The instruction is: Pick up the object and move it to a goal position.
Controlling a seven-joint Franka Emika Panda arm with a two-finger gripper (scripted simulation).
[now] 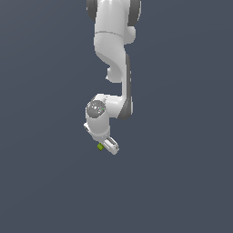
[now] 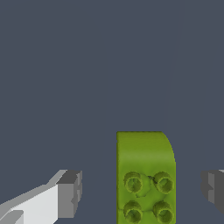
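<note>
The end effector (image 2: 140, 192) is released, its two fingers (image 2: 69, 194) spread wide with a gap on each side of the object (image 2: 145, 179). The lime-green studded block lies between the fingers, nearer the far one, its long axis running across the closing line. In the exterior view the object (image 1: 99, 147) sits just beside the fingertips, so closing should probably catch its narrow width.
</note>
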